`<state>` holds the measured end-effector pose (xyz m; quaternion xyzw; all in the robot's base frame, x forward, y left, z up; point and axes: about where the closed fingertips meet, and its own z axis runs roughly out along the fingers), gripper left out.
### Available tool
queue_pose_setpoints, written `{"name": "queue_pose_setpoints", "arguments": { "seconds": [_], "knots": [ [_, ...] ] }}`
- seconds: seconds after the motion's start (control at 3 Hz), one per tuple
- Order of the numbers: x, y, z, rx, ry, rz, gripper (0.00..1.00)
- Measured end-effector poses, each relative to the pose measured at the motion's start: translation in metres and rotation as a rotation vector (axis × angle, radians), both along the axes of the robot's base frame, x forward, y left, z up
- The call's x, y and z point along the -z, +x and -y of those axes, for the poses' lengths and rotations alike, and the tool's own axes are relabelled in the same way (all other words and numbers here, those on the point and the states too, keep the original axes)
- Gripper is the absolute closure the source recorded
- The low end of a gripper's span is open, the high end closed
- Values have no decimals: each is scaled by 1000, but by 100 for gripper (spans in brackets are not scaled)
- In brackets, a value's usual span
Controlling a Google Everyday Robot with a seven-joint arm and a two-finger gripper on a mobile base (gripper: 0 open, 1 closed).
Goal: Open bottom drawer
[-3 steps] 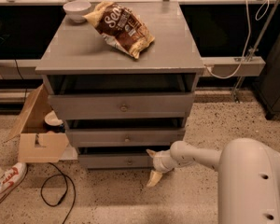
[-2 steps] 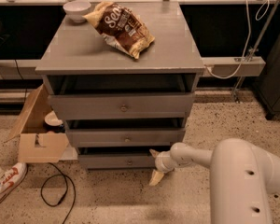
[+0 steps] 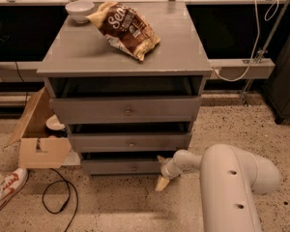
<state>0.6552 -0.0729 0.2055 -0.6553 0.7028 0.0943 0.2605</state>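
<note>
The grey cabinet (image 3: 125,52) has three drawer fronts. The bottom drawer (image 3: 111,167) is the lowest and shortest front, with a small round metal knob (image 3: 134,167) at its centre and a dark gap above it. My gripper (image 3: 160,172) is at the right end of that front, just above the floor. It is open, with one fingertip (image 3: 160,158) up by the drawer's top right corner and the other (image 3: 160,183) pointing down at the floor. It holds nothing.
A chip bag (image 3: 125,29) and a white bowl (image 3: 79,8) lie on the cabinet top. An open cardboard box (image 3: 38,139), a shoe (image 3: 7,190) and a black cable (image 3: 58,197) are on the floor at left. My white arm (image 3: 232,187) fills the lower right.
The thick white arm link has shifted left and looks slightly narrower. The gripper stays at the right end of the bottom drawer. The drawers have not visibly moved.
</note>
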Motion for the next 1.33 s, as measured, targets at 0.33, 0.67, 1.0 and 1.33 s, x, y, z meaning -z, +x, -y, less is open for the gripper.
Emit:
{"name": "queue_pose_setpoints", "arguments": {
  "seconds": [0.33,0.67,1.0,1.33],
  "knots": [
    [4,12,1,21,-54,38,0],
    [14,20,-1,27,-102,50,0],
    [24,30,-6,23,-139,46,0],
    [35,40,-13,10,-154,30,0]
  ]
}}
